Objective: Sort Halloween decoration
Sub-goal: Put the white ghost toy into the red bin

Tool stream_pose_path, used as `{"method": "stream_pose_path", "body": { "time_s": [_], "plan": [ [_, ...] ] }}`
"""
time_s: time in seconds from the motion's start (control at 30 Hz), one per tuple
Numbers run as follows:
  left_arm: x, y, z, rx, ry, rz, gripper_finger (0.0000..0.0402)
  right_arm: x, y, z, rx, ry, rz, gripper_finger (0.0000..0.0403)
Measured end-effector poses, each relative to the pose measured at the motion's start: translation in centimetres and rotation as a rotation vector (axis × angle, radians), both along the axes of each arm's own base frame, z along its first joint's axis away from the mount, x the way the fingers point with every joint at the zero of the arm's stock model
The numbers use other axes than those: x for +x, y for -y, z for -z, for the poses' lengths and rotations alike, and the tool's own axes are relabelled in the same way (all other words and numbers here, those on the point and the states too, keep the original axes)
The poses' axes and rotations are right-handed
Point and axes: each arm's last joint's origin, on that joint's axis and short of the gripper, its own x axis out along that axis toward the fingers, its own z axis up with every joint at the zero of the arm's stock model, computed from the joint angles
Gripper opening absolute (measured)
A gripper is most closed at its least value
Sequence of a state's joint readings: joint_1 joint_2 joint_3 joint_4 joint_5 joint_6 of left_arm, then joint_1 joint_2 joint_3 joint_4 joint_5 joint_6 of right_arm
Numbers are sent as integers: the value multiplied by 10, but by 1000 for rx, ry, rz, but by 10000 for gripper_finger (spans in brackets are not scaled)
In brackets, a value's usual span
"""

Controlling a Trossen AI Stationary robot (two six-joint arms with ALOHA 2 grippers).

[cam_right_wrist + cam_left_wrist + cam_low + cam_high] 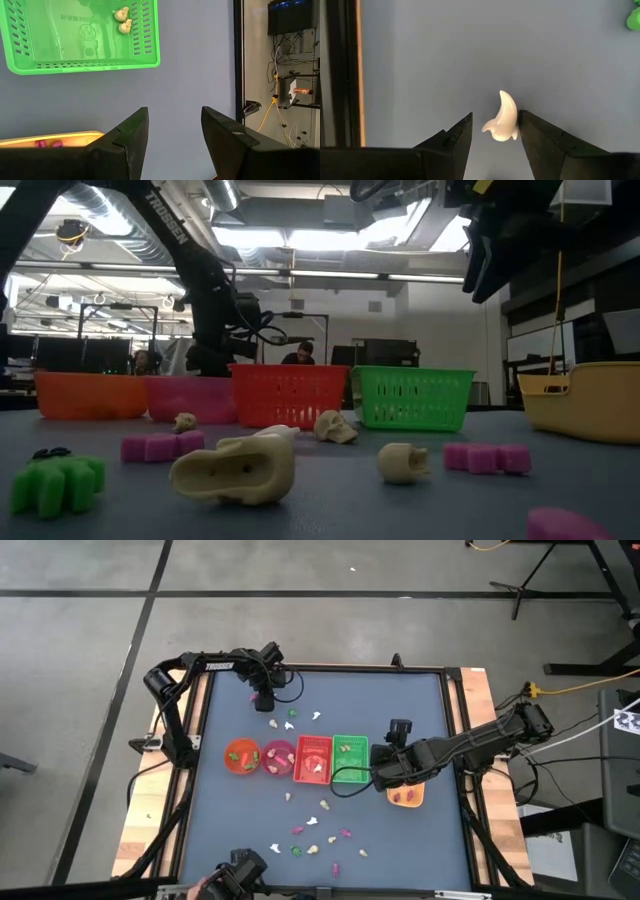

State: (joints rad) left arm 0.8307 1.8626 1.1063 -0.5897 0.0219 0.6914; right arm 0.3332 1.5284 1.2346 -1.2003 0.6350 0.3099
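On your blue-grey tabletop [420, 710], the left claw [492, 132] sits released at the far edge with a white trinket [503, 119] between its fingers, while your right claw [172, 132] hangs released between the green basket [80, 62] and yellow tray [50, 137].

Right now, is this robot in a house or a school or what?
Probably a robotics lab or workshop. The low view shows exposed ceiling ducts, strip lights and desks with monitors behind the table; cables trail over a bare concrete floor.
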Motion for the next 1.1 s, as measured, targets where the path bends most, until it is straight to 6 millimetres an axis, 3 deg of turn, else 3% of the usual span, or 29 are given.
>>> {"method": "stream_pose_path", "body": {
  "time_s": [0.27,0.73,1.1],
  "plan": [
    [0,0,3,-8,-6,-1,152,0,0,0,0,-1,0,182],
    [0,0,4,-14,-11,-2,94,0,0,0,0,-1,0,182],
    [0,1,5,-15,-12,-5,71,0,0,0,0,-1,0,182]
  ]
}}
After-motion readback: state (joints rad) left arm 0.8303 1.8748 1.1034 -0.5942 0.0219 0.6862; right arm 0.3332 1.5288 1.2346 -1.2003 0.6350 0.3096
